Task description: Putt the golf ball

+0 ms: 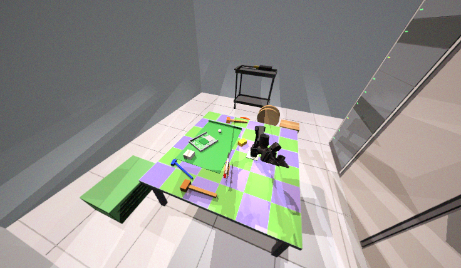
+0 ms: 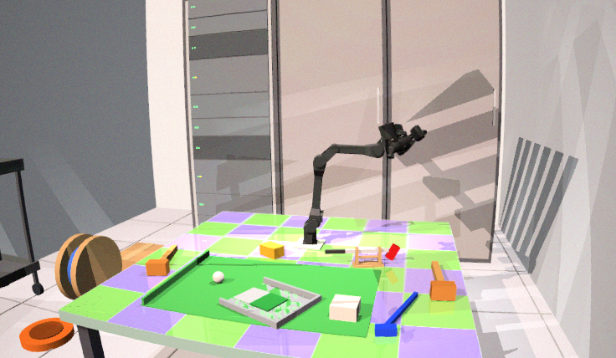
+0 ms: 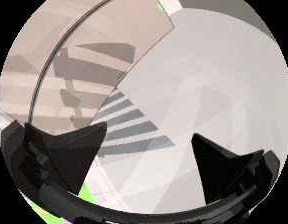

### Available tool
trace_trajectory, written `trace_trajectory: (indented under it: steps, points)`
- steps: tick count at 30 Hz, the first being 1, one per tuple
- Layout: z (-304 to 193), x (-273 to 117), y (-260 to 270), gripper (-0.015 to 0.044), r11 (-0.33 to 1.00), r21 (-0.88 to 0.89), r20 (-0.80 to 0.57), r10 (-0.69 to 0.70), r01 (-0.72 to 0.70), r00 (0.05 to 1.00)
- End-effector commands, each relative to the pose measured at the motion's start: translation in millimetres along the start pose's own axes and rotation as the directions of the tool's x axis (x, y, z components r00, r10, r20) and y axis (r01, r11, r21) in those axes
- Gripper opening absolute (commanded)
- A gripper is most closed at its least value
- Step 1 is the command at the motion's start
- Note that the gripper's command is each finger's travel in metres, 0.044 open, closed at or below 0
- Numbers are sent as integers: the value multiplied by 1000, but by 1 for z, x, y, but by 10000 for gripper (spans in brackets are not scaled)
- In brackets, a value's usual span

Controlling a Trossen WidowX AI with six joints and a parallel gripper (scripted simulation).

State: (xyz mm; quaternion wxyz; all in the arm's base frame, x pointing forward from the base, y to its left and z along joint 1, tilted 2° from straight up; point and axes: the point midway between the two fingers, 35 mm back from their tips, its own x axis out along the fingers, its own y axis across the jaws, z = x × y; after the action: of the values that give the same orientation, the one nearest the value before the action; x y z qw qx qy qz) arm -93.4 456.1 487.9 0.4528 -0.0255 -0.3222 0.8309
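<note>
Glossy checkered table (image 2: 257, 331), flat green mat (image 2: 190, 291), round white golf ball (image 2: 218, 276), hand (image 2: 418, 131) wide open, empty

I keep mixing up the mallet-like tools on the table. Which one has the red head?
The red putter, propped on the small wooden rack beside the green mat. The blue-headed hammer and two orange-headed mallets lie flat elsewhere.

Arm (image 2: 346, 149) raised, claw (image 2: 410, 135) wide — empty
</note>
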Motion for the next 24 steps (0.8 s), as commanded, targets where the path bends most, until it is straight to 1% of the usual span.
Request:
trace_trajectory:
  steps: [1,6,10,17,24]
  points:
    - [-40,-30,-30,440,997,-45,-144,-75,69,987]
    - [-90,-68,-55,440,991,-69,-323,-130,114,938]
    - [-137,-117,-75,440,985,-86,-495,-173,150,851]
    - [-203,-222,-91,440,976,-87,-751,-194,197,631]
    - [-243,-337,-79,440,968,-31,-920,-125,250,370]
